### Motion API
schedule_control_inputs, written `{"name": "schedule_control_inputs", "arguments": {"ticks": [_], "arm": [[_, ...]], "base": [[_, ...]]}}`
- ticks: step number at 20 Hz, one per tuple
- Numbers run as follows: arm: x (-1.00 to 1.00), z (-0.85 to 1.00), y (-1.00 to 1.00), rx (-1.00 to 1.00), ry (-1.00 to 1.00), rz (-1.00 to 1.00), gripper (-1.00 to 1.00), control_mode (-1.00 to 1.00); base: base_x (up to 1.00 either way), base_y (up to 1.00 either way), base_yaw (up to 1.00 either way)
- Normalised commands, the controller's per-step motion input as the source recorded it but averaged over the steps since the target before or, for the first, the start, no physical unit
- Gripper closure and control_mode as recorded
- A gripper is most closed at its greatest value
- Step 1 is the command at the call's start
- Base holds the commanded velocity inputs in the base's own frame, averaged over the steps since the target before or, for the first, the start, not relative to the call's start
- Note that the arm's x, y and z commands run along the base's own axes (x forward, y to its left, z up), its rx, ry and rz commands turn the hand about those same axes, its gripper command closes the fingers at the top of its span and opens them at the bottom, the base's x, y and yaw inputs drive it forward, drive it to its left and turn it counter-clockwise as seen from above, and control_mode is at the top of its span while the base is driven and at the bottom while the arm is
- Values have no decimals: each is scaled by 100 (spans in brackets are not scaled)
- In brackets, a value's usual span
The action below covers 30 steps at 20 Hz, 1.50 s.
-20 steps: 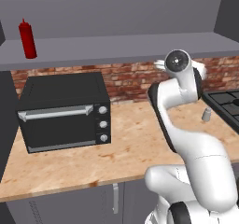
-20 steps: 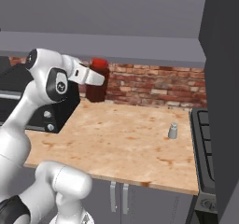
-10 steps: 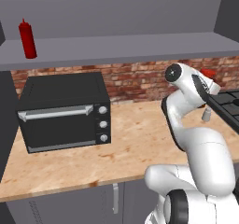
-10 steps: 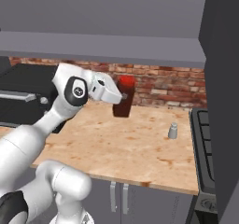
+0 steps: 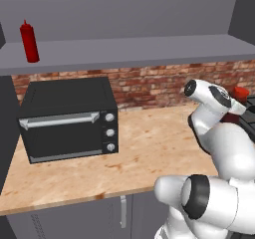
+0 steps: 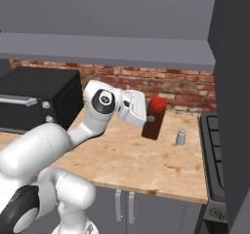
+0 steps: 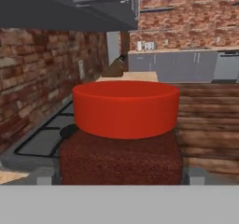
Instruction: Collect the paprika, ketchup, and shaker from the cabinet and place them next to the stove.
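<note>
Three task things show now, and one of them has moved since a second ago. Far left, the ketchup [image 5: 29, 41] stands upright on the grey cabinet [image 5: 129, 51] shelf, in the same spot as before. Below it the black toaster oven [image 5: 67, 117] sits on the worktop [image 5: 144, 148] against the brick wall [image 5: 149, 81], and it has not moved either.

In the middle, the white arm has swung to the right. A second ago the hand was up by the brick wall, near the toaster oven. Half a second ago it was partway across. Now the hand [image 6: 144, 112] is over the right part of the worktop, and it is grasping the paprika [image 6: 153, 117]. The jar hangs above the worktop, tipped a little, with its red cap on top. In the hand view the paprika [image 7: 122, 139] sits between the two finger tips, squeezed at its sides, with the red cap close to the camera.

Just right of the jar, the small shaker [image 6: 180, 136] stands upright on the worktop, apart from the jar. It has stayed in its place.

Far right, the stove [image 6: 211, 145] lies next to the worktop. In the hand view its black grates [image 7: 44, 136] lie beyond the jar.
</note>
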Motion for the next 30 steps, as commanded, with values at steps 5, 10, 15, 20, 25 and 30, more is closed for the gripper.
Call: {"name": "schedule_control_inputs", "arguments": {"ticks": [5,10,15,20,25,30], "arm": [[0,-45,-54,-2,0,-22,100,-100],[0,-45,-51,-3,0,-18,100,-100],[8,-43,-36,-4,1,-14,100,-100],[28,-39,-17,-6,3,-6,100,-100],[18,-38,-19,-6,0,0,100,-100],[8,-33,-20,-3,0,0,100,-100]], "base": [[0,0,0],[0,0,0],[0,0,0],[0,0,0],[0,0,0],[0,0,0]]}}
